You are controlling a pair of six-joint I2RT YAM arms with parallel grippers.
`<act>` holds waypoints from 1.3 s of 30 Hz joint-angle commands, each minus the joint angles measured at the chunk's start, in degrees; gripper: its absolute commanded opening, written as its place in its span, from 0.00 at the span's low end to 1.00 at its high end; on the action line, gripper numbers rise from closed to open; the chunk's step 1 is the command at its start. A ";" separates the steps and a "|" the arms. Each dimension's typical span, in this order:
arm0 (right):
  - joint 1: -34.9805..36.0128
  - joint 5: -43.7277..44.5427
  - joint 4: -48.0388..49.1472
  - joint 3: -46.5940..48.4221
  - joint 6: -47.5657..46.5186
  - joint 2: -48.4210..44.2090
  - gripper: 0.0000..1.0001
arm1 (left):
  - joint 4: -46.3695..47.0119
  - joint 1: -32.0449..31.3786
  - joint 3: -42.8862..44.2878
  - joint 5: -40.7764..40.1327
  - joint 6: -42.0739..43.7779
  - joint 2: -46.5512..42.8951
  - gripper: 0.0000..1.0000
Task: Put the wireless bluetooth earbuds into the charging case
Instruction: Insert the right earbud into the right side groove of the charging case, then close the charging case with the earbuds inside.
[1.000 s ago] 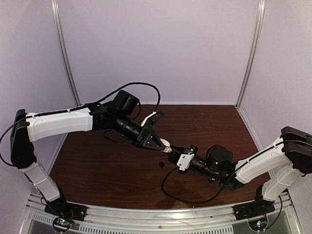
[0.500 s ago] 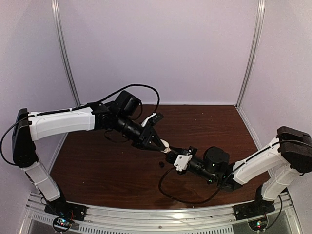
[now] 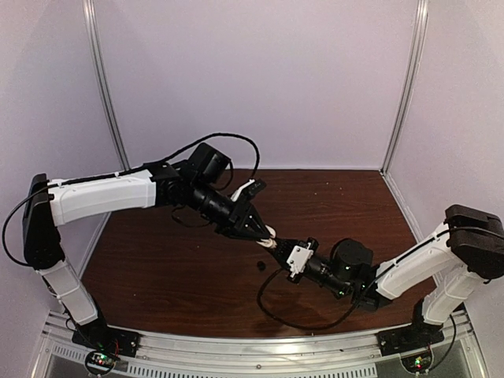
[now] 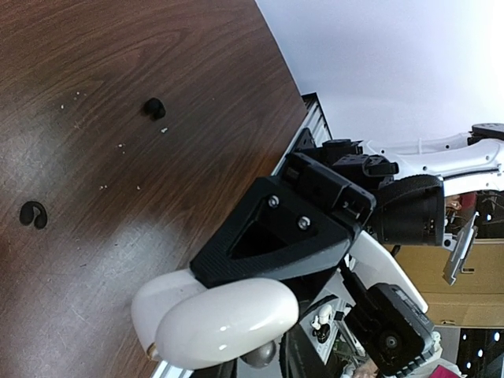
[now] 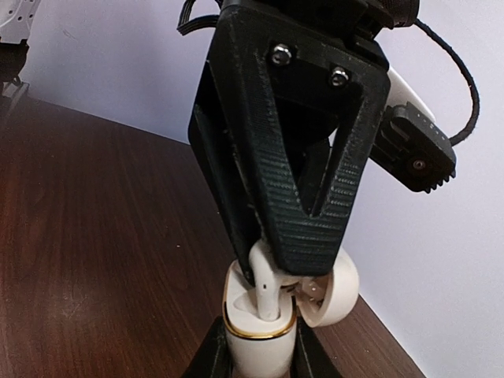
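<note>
White earbud (image 5: 264, 290) stands part-way in the mouth of the open case (image 5: 252, 340), lid (image 5: 331, 295) swung to about 1 o'clock. Left claw (image 5: 277, 272) is at the bud from about 10 and right claw (image 5: 256, 364) is clamped on the case body from about 4, approx over mid-table (image 3: 157, 260). Black earbud (image 3: 261, 266) lies on the wood near 6 o'clock of the case, w/ a second black earbud (image 4: 33, 213) close by. Open wood runs toward 9, 12 and 3 o'clock out to the table edges.

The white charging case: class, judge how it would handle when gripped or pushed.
The white charging case looks glossy and rounded, so probably slippery in a pinch. Its lid stands open, so a push may swing it.
</note>
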 commanded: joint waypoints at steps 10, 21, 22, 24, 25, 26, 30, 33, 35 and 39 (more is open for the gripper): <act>0.80 -4.27 11.59 -1.52 6.62 1.71 0.00 | -4.50 0.08 6.83 -5.49 2.55 0.81 0.35; -0.23 -7.50 18.81 -2.54 14.56 4.94 0.00 | -5.70 -1.46 9.84 -8.14 5.88 -1.17 0.41; -0.32 -7.79 19.65 -2.76 15.41 5.20 0.00 | -5.70 -1.68 10.24 -8.54 6.25 -1.41 0.42; -0.98 -8.94 21.40 -3.28 17.54 5.34 0.00 | -4.31 -1.84 10.33 -9.07 7.20 -2.49 0.43; -1.32 -9.82 22.12 -3.62 18.68 5.26 0.00 | -3.26 -1.89 10.12 -9.28 7.74 -3.24 0.43; -1.70 -10.84 22.71 -3.96 19.69 4.95 0.00 | -2.37 -1.90 10.09 -9.93 8.62 -4.03 0.44; -2.97 -15.75 23.27 -5.26 23.08 3.18 0.00 | 2.59 -1.90 8.03 -13.08 12.24 -8.41 0.49; -3.99 -19.39 22.55 -5.52 25.69 1.75 0.00 | 6.35 -1.88 5.38 -14.73 15.11 -11.81 0.51; -4.50 -21.50 21.97 -5.76 27.30 0.70 0.00 | 8.64 -1.89 3.03 -16.02 17.68 -14.04 0.51; -7.31 -28.13 21.80 -6.22 35.85 -2.06 0.00 | 9.93 -1.86 -1.25 -19.10 24.67 -18.09 0.52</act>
